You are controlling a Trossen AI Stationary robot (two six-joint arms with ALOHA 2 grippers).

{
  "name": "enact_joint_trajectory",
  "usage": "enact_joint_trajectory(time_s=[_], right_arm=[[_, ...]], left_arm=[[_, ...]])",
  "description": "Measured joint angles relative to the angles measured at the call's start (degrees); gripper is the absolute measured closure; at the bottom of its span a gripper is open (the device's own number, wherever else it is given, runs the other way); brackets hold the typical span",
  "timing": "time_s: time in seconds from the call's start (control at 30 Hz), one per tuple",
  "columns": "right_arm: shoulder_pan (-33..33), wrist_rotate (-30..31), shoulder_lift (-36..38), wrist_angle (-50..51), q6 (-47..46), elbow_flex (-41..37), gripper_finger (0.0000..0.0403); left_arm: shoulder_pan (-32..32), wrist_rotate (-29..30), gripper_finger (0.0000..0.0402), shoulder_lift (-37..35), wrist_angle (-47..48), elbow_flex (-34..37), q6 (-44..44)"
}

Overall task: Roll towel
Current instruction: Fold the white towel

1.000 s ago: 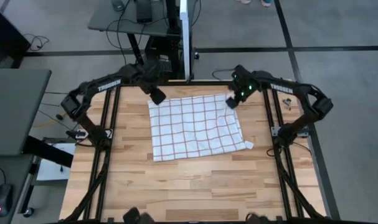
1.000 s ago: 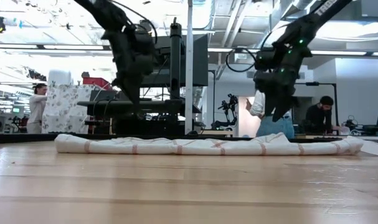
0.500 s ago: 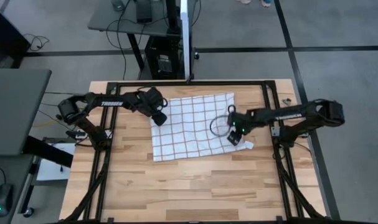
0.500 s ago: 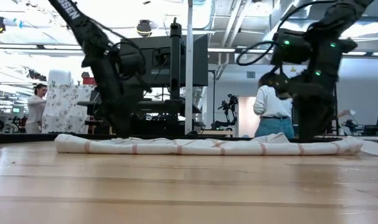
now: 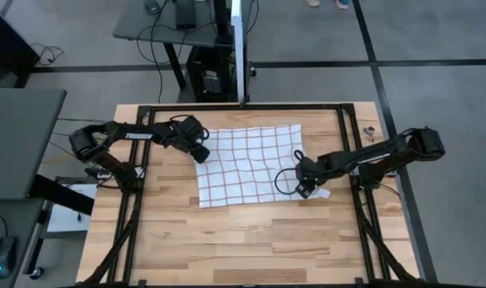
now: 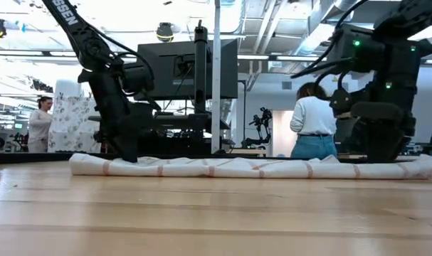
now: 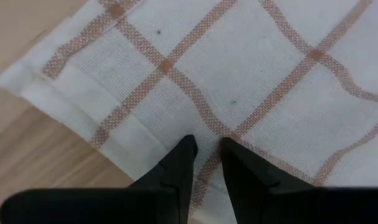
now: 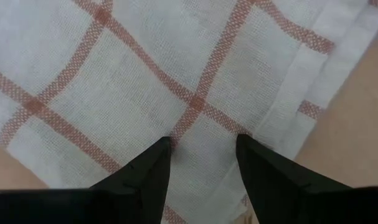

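The thin white cloth towel with red-brown grid lines (image 5: 251, 164) lies flat and unrolled mid-table, so the rolling is all still to do. The left gripper (image 7: 204, 149), fingers narrowly parted, presses its 10 o'clock corner; the right gripper (image 8: 201, 155), fingers apart, presses its 4 o'clock corner. Bare wooden table (image 5: 243, 240) lies open toward 6 o'clock
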State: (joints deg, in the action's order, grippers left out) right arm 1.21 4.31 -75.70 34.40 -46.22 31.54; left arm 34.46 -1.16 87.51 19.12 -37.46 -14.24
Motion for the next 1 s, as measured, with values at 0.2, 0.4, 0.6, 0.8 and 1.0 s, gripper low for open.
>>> enact_joint_trajectory(time_s=[0.2, 0.4, 0.6, 0.8, 1.0], right_arm=[[-3.92, -0.48, 2.87, -0.27, 6.36, 4.2, 0.0227], [-10.0, 0.03, 3.62, -3.59, 10.83, 6.17, 0.0227], [-18.52, 0.16, -0.65, -12.14, 14.98, 6.24, 0.0227], [-25.13, 0.1, -7.63, -13.86, 18.18, 6.26, 0.0227], [-28.05, -1.11, -12.49, -12.62, 23.78, 6.61, 0.0227]], left_arm=[[-0.69, -1.77, 0.0332, -5.09, 2.45, -7.99, 2.51], [-6.86, -8.04, 0.0332, -9.66, 6.2, -11.35, -0.03], [-19.43, -8.28, 0.0331, -7.51, 6.37, -8.34, -9.36], [-30.25, -4.8, 0.0331, -1.8, 5.85, -5.57, -16.43], [-36.3, -3.49, 0.0331, 3.02, 4.78, -3.51, -21.53]])
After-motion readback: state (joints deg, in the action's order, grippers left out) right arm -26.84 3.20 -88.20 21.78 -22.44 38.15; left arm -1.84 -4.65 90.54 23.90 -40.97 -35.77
